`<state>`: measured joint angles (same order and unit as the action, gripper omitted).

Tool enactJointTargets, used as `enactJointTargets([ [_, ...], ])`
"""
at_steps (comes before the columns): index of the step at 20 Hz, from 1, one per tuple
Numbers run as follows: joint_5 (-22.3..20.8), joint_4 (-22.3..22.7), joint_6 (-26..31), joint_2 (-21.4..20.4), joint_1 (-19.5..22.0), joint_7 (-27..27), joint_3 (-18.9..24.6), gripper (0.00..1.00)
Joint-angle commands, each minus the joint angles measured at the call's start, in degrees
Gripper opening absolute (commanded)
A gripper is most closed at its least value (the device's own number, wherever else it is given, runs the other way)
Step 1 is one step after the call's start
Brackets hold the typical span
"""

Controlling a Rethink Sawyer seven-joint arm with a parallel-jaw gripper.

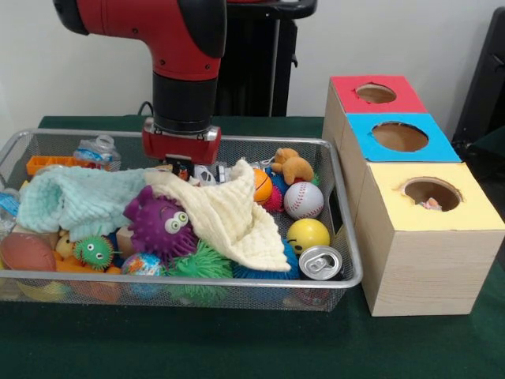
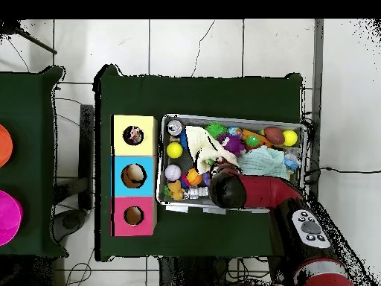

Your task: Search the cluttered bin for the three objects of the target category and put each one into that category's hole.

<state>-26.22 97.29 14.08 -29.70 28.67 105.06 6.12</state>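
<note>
At the near rim of the wire bin (image 1: 347, 260) we note a silver can (image 1: 321, 261) standing upright, with a yellow smiley ball (image 1: 307, 234) just behind it and green spiky balls (image 1: 201, 263) to its left. A purple spiky toy with eyes (image 1: 160, 225) sits mid-bin, partly under a cream cloth (image 1: 229, 213); a pale green cloth (image 1: 75, 201) lies to its left. Further back we see a baseball (image 1: 304, 200), a small basketball (image 1: 261, 186) and a tan plush toy (image 1: 293, 165). The gripper (image 1: 182, 167) is lowered into the back of the bin, at the cloths; its tips are hidden, so we cannot tell whether its closed jaws hold anything. Beside the bin stand three boxes with holes: yellow box (image 1: 430, 207) nearest, blue box (image 1: 402, 137), then red box (image 1: 376, 95). Something small shows inside the yellow hole.
</note>
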Motion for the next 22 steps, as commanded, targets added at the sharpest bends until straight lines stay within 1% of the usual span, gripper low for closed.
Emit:
enactJointTargets([
  [1,-4.07,-6.46,12.38,1.32,5.11,-15.52,10.84,0.0],
  [5,-4.36,-7.23,15.33,2.43,7.71,-17.26,13.56,0.0],
  [6,-4.23,-6.72,16.07,2.14,8.5,-17.34,14.25,0.0],
  [8,-3.63,-4.48,18.01,-0.96,9.42,-16.91,15.17,0.0],
  [10,-2.42,-4.37,22.96,-3.69,10.23,-18.17,16.45,0.0],
  [11,-1.82,-5.16,25.92,-4.37,10.72,-19.34,17.27,0.0],
  [13,-1.82,-6.61,28.8,-5.04,11.94,-21.38,19.1,0.0],
  [14,-1.42,-8.16,32.0,-5.1,12.44,-22.72,19.83,0.0],
  [16,-1.41,-11.07,36.36,-4.64,13.32,-24.93,21.43,0.0],
  [19,-1.96,-15.32,41.13,-3.0,14.22,-27.55,23.45,0.0],
  [22,-2.59,-19.74,45.01,-0.06,15.3,-30.89,25.84,0.0],
])
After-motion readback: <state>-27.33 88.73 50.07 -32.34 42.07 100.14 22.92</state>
